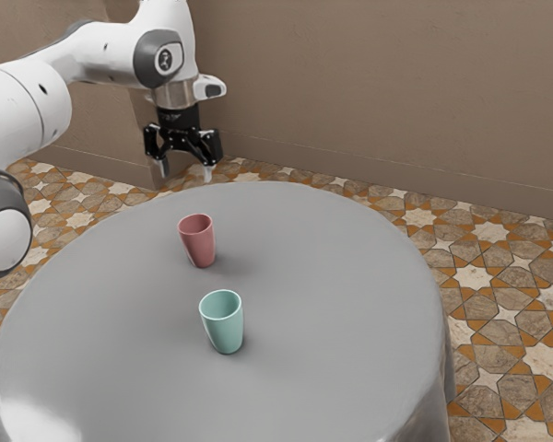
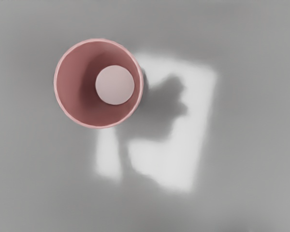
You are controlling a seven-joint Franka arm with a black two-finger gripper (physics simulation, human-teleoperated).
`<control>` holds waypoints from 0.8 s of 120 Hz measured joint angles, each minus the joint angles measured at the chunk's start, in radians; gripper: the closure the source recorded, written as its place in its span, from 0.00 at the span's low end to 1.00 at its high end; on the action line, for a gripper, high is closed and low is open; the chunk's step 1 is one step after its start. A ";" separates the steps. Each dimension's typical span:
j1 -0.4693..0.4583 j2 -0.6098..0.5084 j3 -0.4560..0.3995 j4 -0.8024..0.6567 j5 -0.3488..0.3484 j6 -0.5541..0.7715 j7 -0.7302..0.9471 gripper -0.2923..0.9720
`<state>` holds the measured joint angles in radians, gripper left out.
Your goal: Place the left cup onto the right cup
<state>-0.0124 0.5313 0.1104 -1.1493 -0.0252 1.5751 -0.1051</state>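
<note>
Teal cup (image 1: 221, 320) stands upright, mouth up, on the near part of the round grey table (image 1: 350, 276). In the exterior view it is the cup closest to you.

Behind it, slightly toward the exterior view's left, you find the pink cup (image 1: 196, 239). It is also upright with its mouth up. The two cups stand near each other but apart, with bare tabletop between them.

Look higher up for the gripper (image 1: 185, 172). It hangs over the pink cup and well above it. Its black fingers (image 1: 163, 168) point down and stand apart, with nothing between them. Neither cup touches the gripper.

In the wrist view you look straight down into the pink cup (image 2: 99, 83). Its round rim and pale inner floor are visible, so this cup lies below the hand. Beside the cup, the hand's shadow falls across a bright patch on the table (image 2: 256, 169).

For markings, check the white arm (image 1: 37, 83). The dark disc on its joint (image 1: 163, 57) carries a small light mark, too small for you to read.

Beyond the table lie a patterned tile floor (image 1: 498, 249) and a brown wall (image 1: 396, 83).
</note>
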 joint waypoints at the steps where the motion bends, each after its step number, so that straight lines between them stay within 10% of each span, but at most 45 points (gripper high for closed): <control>1: 0.000 0.002 0.000 0.000 0.000 0.001 0.000 0.23; 96: 0.005 0.156 -0.001 -0.026 0.023 0.168 -0.009 0.23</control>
<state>-0.0076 0.6868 0.1089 -1.1755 -0.0023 1.7426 -0.1145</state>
